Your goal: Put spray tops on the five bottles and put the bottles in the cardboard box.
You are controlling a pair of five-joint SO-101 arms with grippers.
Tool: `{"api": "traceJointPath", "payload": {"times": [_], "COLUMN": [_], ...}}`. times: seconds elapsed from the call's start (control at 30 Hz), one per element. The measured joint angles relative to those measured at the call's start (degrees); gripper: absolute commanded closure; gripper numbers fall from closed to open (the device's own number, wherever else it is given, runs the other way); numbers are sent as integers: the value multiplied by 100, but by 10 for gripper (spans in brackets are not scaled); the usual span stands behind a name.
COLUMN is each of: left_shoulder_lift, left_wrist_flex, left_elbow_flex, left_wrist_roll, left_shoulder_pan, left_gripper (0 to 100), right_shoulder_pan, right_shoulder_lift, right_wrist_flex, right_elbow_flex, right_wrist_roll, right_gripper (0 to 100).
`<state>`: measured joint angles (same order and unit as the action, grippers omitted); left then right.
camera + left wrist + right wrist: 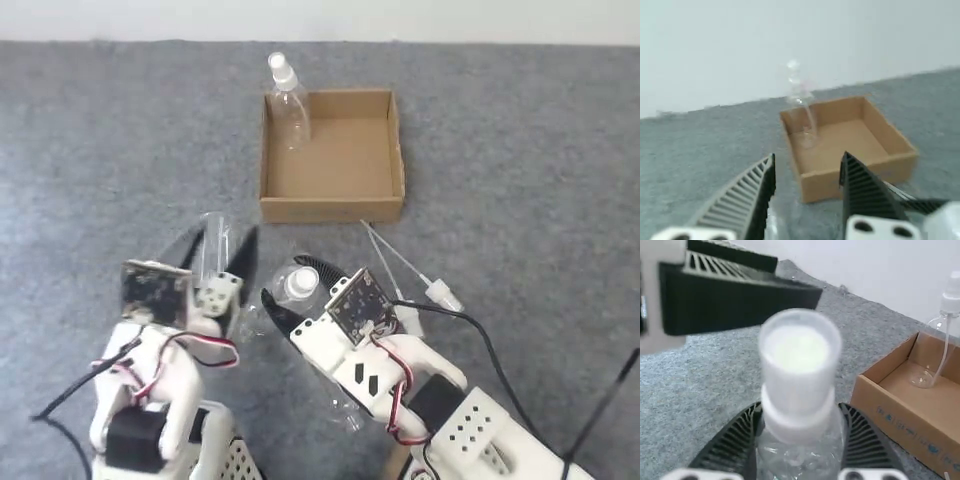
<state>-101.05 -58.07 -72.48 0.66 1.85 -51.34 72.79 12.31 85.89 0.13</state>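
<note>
Right gripper [800,415] pinches a capped bottle [799,385] close up. Left gripper [808,160] has its fingers partly open. From up high, a loose spray top [443,295] lies on the carpet [520,150] beside them. Farther back, the cardboard box [330,210] holds one standing bottle [288,105] with its sprayer on.

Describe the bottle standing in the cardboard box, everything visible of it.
The bottle is clear, plastic by its look and seemingly empty, with a rounded shoulder and a narrow neck. A white spray top is fitted on it, and a thin tube runs down inside. It stands upright on the floor of the open cardboard box, in the far left corner as the high view shows it, close against the walls. Nothing grips it.
</note>
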Motion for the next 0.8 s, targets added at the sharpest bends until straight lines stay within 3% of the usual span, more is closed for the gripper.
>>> {"api": "traceJointPath", "payload": {"times": [0.17, 0.47, 0.8], "left_shoulder_lift": [-18, 26, -9], "left_wrist_flex": [0, 0, 0], "left_elbow_flex": [44, -563, -879], "left_wrist_roll": [0, 0, 0], "left_shoulder_pan": [-932, -2004, -2259], "left_gripper": [800, 798, 797], "right_shoulder_pan": [0, 220, 404], "right_shoulder_lift": [0, 0, 0], "right_wrist_flex": [0, 448, 1363], "right_elbow_flex": [0, -299, -1565], "right_wrist_roll": [0, 0, 0], "right_gripper": [919, 919, 919]}}
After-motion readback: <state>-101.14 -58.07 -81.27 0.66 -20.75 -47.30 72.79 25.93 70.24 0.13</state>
